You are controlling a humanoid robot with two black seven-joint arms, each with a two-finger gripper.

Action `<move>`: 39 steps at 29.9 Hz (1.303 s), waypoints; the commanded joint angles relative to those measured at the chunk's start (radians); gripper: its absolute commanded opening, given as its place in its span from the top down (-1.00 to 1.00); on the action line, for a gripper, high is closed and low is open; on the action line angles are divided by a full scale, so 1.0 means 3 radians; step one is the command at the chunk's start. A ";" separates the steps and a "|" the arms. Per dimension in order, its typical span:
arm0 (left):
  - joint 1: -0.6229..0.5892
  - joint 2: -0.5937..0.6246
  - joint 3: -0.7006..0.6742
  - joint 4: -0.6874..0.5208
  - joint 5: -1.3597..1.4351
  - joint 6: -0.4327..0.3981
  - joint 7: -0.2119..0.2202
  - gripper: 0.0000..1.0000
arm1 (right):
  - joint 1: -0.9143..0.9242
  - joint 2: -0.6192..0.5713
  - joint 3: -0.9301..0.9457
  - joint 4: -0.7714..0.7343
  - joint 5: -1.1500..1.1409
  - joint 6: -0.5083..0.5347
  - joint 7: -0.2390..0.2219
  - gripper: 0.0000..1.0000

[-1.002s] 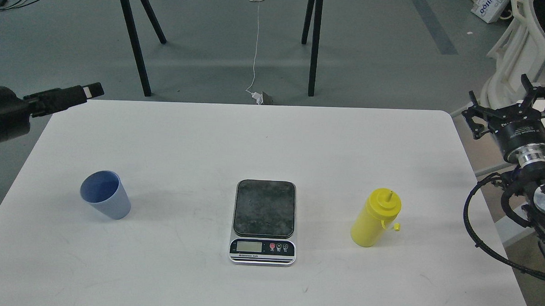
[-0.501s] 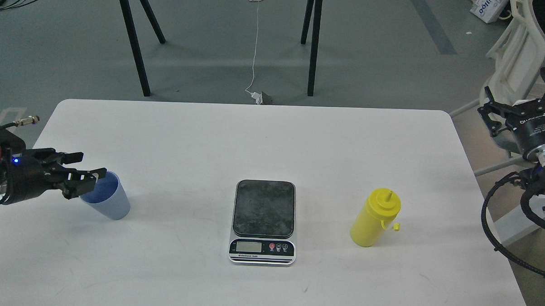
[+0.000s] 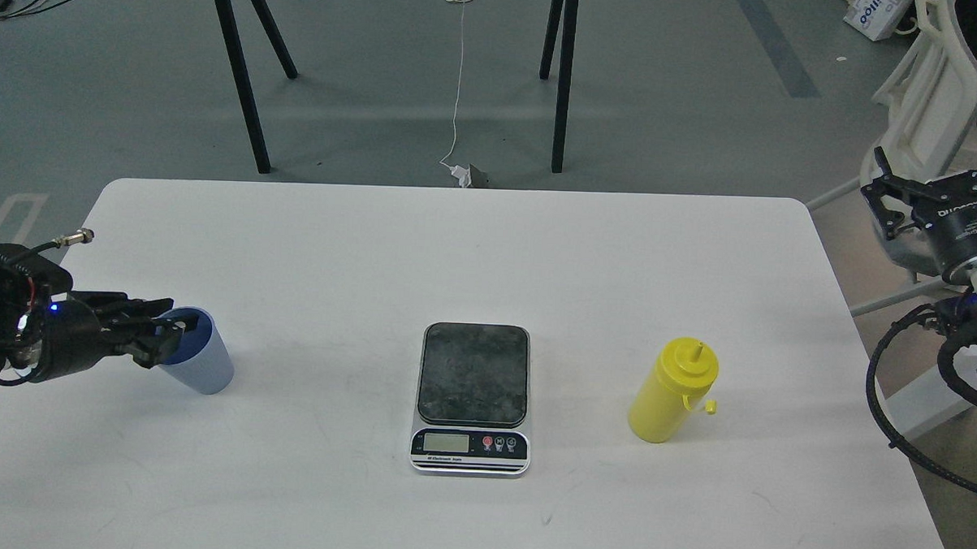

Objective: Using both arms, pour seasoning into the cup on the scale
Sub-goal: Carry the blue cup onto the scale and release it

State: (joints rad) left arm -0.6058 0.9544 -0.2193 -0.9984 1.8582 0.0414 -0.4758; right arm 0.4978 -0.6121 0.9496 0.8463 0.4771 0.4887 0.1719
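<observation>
The light blue cup (image 3: 206,367) stands upright on the white table (image 3: 489,250) at the left. My left gripper (image 3: 170,329) is nearly closed at the cup's left rim, with its fingers (image 3: 150,305) overlapping the rim and hiding part of the opening. The scale (image 3: 472,396) lies at the table's middle front, and its dark plate is bare. The yellow seasoning bottle (image 3: 670,393) stands upright right of the scale with its tip cover hanging. My right gripper (image 3: 939,172) is open, held up beyond the table's right edge, far from the bottle.
A black trestle stand (image 3: 244,71) and a white cable (image 3: 458,86) are on the floor behind the table. A white chair (image 3: 934,87) stands at the back right, behind my right arm. The arm's black cables (image 3: 882,410) hang by the table's right edge.
My left gripper swung down from above the table's far left corner to the cup and now sits lower and tighter against its rim. My right gripper barely moved.
</observation>
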 commanded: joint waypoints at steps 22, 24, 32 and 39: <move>-0.1319 -0.0490 -0.0021 -0.1351 0.0186 -0.1149 0.0185 0.89 | -0.0340 -0.0260 0.0296 0.0002 0.0005 0.0000 0.0000 -0.99; -0.1355 -0.0813 -0.0016 -0.1330 0.0452 -0.1323 0.0205 0.89 | -0.0391 -0.0337 0.0301 -0.0003 0.0005 0.0000 0.0000 -0.99; -0.1360 -0.1698 0.0127 -0.1096 0.0586 -0.1534 0.0502 0.87 | -0.0585 -0.0542 0.0475 -0.0044 0.0010 0.0000 0.0000 -0.99; -0.1355 -0.1719 0.0235 -0.0988 0.0581 -0.1534 0.0604 0.83 | -0.0667 -0.0542 0.0496 -0.0034 0.0020 0.0000 0.0005 -0.99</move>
State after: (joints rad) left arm -1.0137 0.4402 -0.1521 -1.3100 2.0337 -0.4187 -0.3094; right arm 0.3043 -0.7751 1.0978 0.8330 0.4809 0.4887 0.1718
